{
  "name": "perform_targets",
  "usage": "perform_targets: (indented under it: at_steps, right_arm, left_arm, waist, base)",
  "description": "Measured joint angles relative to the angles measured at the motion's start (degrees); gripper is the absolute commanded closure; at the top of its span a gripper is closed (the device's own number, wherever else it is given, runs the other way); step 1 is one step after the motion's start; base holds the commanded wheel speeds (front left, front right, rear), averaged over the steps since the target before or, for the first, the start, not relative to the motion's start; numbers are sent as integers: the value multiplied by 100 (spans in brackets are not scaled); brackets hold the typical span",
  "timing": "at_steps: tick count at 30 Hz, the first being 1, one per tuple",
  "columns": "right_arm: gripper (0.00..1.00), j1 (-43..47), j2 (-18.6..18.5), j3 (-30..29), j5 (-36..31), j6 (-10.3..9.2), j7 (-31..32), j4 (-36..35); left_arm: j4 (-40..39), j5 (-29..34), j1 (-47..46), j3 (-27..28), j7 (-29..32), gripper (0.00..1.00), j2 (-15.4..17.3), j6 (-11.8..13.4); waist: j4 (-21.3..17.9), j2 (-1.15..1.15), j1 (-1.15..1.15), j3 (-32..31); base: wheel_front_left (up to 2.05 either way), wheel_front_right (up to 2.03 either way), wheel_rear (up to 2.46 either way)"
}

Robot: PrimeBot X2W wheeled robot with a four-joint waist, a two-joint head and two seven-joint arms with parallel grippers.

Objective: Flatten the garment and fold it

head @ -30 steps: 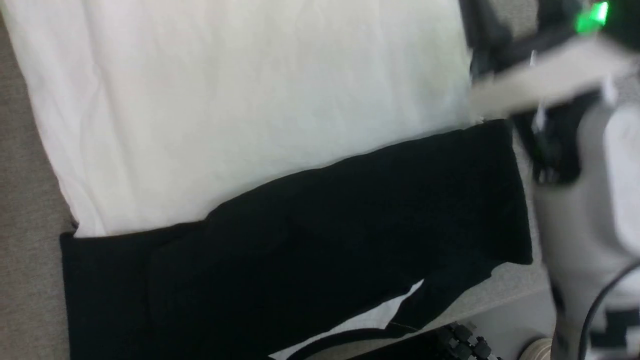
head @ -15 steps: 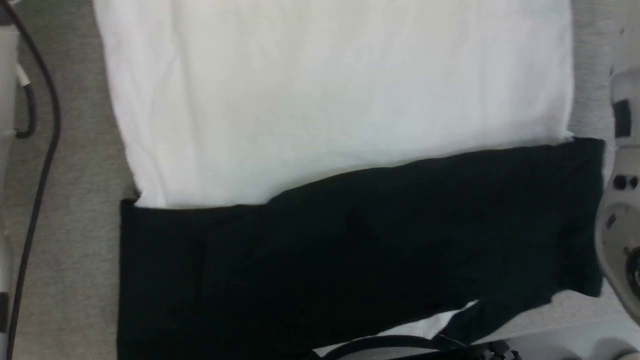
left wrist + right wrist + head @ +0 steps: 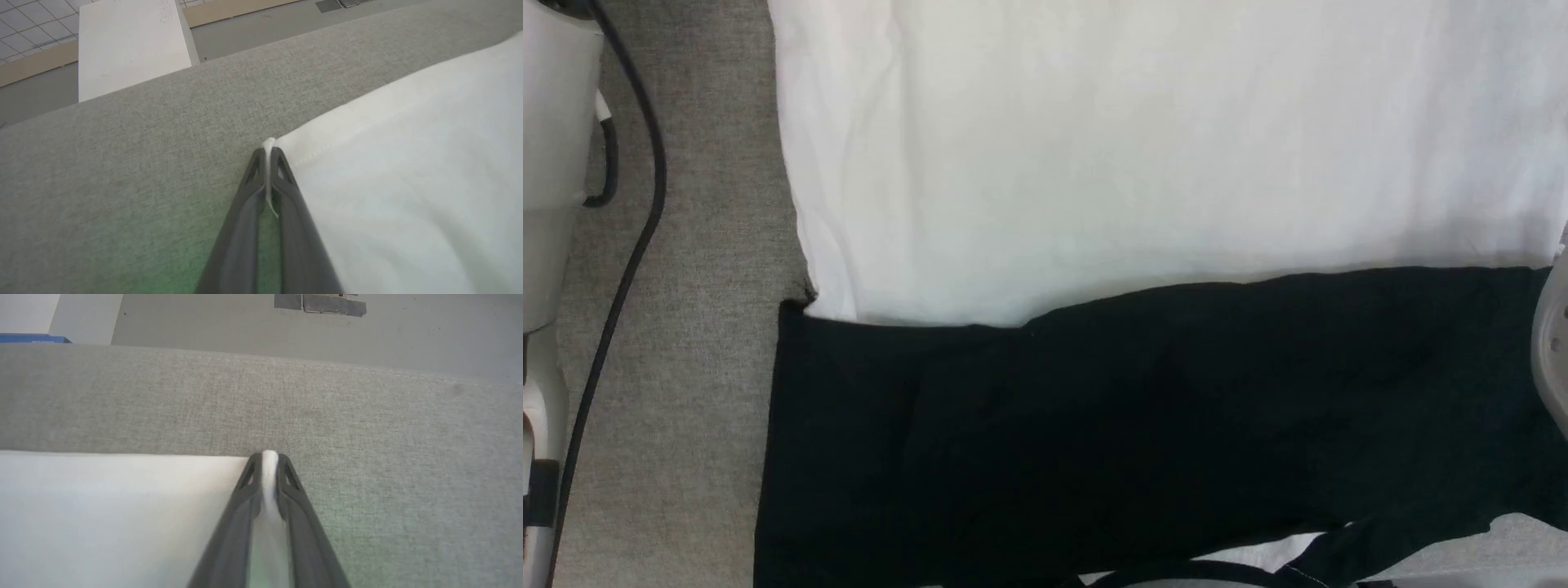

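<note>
The T-shirt (image 3: 1143,163) lies flat on the grey desk (image 3: 686,327), white body toward 12 o'clock in the head view and the black shoulder-and-sleeve band (image 3: 1135,425) toward 6 o'clock. The left hand (image 3: 266,153) is pinched shut on a stitched white hem corner, with cloth spreading to 4 o'clock in its wrist view. The right hand (image 3: 269,457) is closed on the other white corner, with cloth running to 8 o'clock. Flattening looks still under way and the fold seems not to have started. Next, both corners likely need pulling evenly away from the black band, kept taut between them.
</note>
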Motion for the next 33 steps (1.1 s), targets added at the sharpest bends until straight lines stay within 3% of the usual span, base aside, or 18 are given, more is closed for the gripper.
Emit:
perform_targets:
  at_steps: [5,11,17,22,26,33]
  right_arm:
    - [100,89,14,66,-167,1,-237,-231]
    - [100,110,18,164,-170,2,-1158,-510]
    - [100,106,23,154,-171,3,-1997,-583]
    - [100,105,20,218,-92,3,-2581,-568]
    - [100,254,2,450,523,2,-2983,-490]
    - [100,1425,-282,1440,1543,1,-3343,-898]
  left_arm:
    - [170,333,-53,-33,-531,100,90,11]
    - [380,865,-308,22,-1757,100,119,349]
    - [647,1167,-571,45,-2774,100,127,517]
    - [848,1191,-614,87,-3325,100,65,467]
    - [904,965,-492,101,-3688,100,33,278]
    - [536,400,749,267,-4010,100,99,66]
  waist:
    - [-51,0,0,-11]
    - [-145,0,0,-2]
    - [-208,0,0,-73]
    - [-214,0,0,-191]
    - [-192,0,0,-366]
    - [-130,0,0,-872]
  base:
    - [0,0,0]
    - [0,0,0]
    - [0,0,0]
    - [0,0,0]
    - [0,0,0]
    - [0,0,0]
